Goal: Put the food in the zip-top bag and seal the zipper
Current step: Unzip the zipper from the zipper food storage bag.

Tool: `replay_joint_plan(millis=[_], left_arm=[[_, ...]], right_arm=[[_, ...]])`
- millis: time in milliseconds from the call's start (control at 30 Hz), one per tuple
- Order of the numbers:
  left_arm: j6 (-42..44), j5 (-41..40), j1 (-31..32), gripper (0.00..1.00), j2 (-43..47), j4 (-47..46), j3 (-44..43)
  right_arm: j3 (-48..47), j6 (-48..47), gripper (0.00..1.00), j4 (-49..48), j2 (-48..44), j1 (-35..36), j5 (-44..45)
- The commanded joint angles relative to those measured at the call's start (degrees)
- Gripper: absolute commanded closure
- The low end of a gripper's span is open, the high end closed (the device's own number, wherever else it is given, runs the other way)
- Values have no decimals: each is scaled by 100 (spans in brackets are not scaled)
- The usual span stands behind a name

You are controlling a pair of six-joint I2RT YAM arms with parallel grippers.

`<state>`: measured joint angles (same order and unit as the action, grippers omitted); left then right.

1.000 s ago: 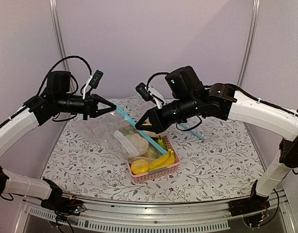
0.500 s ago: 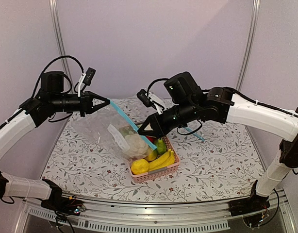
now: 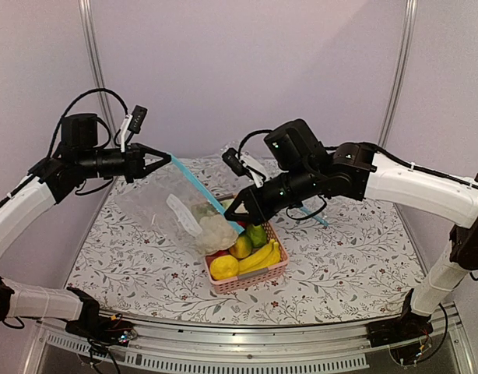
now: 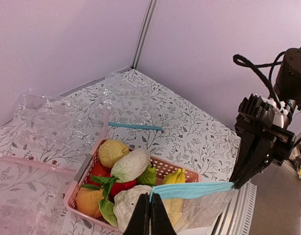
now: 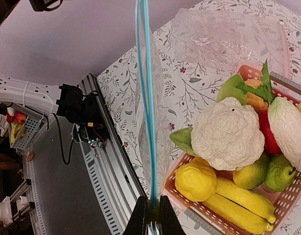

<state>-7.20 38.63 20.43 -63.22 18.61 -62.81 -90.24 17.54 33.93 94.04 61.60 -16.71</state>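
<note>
The transparent zip-top bag (image 3: 157,206) hangs in the air between both grippers, partly left of the pink basket. Its light-blue zipper (image 3: 200,189) is stretched straight. My left gripper (image 3: 167,158) is shut on the zipper's far-left end (image 4: 149,198). My right gripper (image 3: 228,216) is shut on the other end (image 5: 151,200). In the right wrist view the two zipper (image 5: 146,98) strips run close together and the bag (image 5: 158,137) looks empty. The white oblong piece (image 4: 131,165), yellow lemon (image 5: 197,180) and round green fruit (image 5: 251,174) lie in the basket.
The pink basket (image 3: 251,279) also holds a white cauliflower (image 5: 228,132), a banana bunch (image 5: 238,198), a green pear (image 5: 280,171) and red and orange pieces. A second transparent bag with a blue strip (image 3: 311,212) lies on the table behind the basket.
My left gripper has moved up and to the left and my right gripper slightly down, drawing the zipper out longer. The bag has shifted left, partly off the basket.
</note>
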Motion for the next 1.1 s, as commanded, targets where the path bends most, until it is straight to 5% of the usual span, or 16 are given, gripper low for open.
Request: replay_joint_plan(millis=[0,667,833,1067], left_arm=[[-65,-197,-173,100,80,-279,102],[-80,214,-284,100,51,-350,119],[-70,1364,-131,100,-164,-385,52],[198,1867,278,100,-305,-3,-100]], right_arm=[[111,65,100,324,-182,47,46],[160,90,99,312,-234,49,106],[70,158,54,136,-364,47,238],[5,97,29,60,-783,51,968]])
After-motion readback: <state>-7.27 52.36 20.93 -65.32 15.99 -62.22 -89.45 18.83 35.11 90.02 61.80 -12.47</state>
